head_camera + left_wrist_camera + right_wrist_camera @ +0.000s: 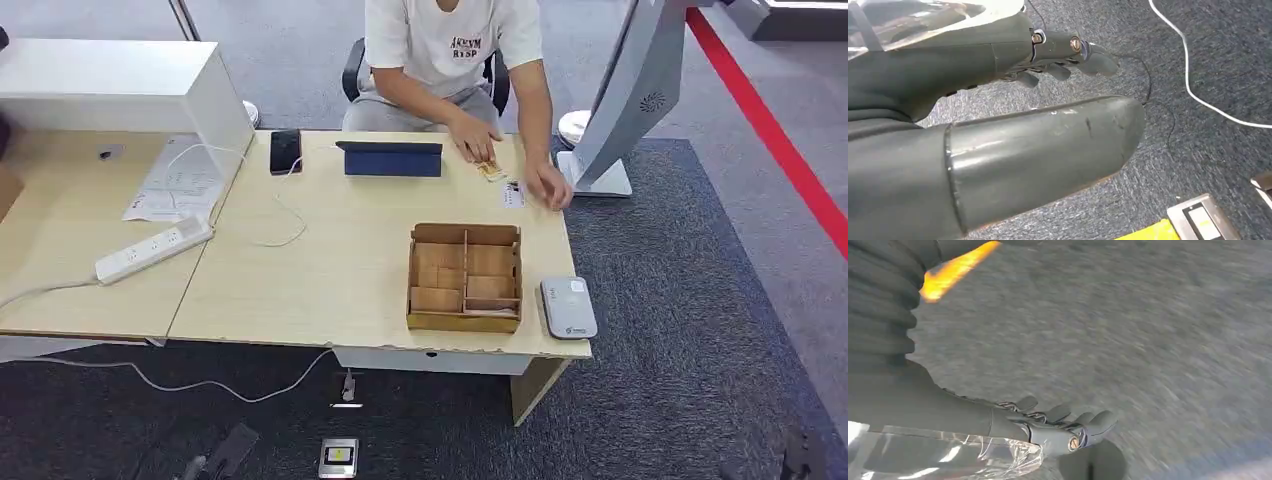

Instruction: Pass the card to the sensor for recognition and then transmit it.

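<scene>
A white card lies near the far right edge of the desk, and a person's hand rests just beside it. A second, brownish card lies by the person's other hand. The grey card sensor sits at the desk's near right corner, right of a wooden divided box. My left hand hangs over the carpet with fingers apart, holding nothing. My right hand also hangs over blurred carpet, empty, its fingers loosely extended.
A person sits at the far side of the desk. A blue tablet, black phone, power strip and white box stand on it. A white stand rises at the right. A cable and a small device lie on the floor.
</scene>
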You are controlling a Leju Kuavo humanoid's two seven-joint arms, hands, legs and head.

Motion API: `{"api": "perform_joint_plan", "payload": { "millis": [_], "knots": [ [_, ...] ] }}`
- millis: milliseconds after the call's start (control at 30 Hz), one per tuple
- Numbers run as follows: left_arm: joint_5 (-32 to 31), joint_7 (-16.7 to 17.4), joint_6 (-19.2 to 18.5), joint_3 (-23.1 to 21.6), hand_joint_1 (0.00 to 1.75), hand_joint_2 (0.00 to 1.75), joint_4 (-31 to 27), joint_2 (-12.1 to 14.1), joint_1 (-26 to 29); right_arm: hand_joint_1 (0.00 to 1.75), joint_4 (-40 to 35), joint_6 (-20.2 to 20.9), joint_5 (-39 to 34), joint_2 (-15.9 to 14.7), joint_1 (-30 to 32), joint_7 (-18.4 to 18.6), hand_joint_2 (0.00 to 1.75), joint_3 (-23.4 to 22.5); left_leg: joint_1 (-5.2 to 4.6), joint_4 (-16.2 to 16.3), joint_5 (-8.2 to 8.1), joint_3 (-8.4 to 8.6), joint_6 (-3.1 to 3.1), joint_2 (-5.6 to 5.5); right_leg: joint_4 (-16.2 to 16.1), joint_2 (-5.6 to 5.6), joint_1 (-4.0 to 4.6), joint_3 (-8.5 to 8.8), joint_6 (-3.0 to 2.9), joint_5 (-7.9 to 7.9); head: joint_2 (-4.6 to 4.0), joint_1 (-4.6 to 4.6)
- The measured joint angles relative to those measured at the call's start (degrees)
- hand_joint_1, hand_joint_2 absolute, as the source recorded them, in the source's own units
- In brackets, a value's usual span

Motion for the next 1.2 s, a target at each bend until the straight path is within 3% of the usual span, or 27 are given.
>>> {"api": "perform_joint_plan", "payload": {
  "millis": [167,333,1200],
  "knots": [
    [-0.2,0.2,-0.2,0.0,0.0,0.0,0.0,0.1,0.0,0.0,0.9,4.8,2.7,0.6,1.4,5.6,1.75,1.7,0.0,0.0,0.0,0.0,0.0,0.0,0.0,0.0,0.0,0.0,0.01,-0.01,0.0,0.0],
    [-0.6,0.8,-0.2,0.0,0.0,0.0,0.0,0.1,0.0,0.0,1.6,6.6,4.7,1.2,3.3,7.6,1.75,3.9,0.0,0.0,0.0,0.01,0.0,0.0,0.0,0.0,0.0,0.01,0.01,-0.01,0.0,-0.02],
    [-1.1,2.6,-0.6,-0.1,0.0,0.0,0.0,0.5,-0.5,0.0,3.0,8.7,8.3,3.4,6.5,8.1,1.75,10.8,-0.01,0.0,0.0,0.03,0.0,0.04,0.0,0.0,0.0,0.04,-0.02,-0.04,0.0,-0.02]
  ]
}}
